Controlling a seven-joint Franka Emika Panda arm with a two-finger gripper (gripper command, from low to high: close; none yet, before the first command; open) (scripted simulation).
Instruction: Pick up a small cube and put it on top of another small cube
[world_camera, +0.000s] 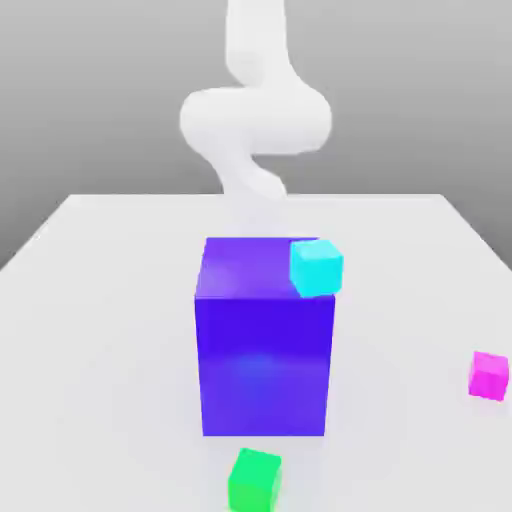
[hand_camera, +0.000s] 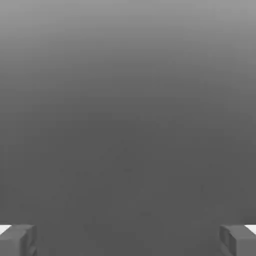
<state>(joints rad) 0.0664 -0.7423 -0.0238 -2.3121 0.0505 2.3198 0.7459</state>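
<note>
With the claw (hand_camera: 128, 242) spread wide open, grips nothing. In the exterior view, from left to right: stands upright well in from the far edge of the table (world_camera: 100, 330), the big blue-violet block (world_camera: 265, 362); lies just before its base, the green cube (world_camera: 254, 482); appears at its top's near right corner, the cyan cube (world_camera: 316, 268); sits well apart, toward the table's right edge, the magenta-pink cube (world_camera: 488, 376).

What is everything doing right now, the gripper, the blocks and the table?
Gripper: open, holding nothing
Pink cube: off by itself, not stacked
Cyan cube: at the big block's top
Green cube: not stacked
Big blue-violet block: upright
Table: flat
</note>
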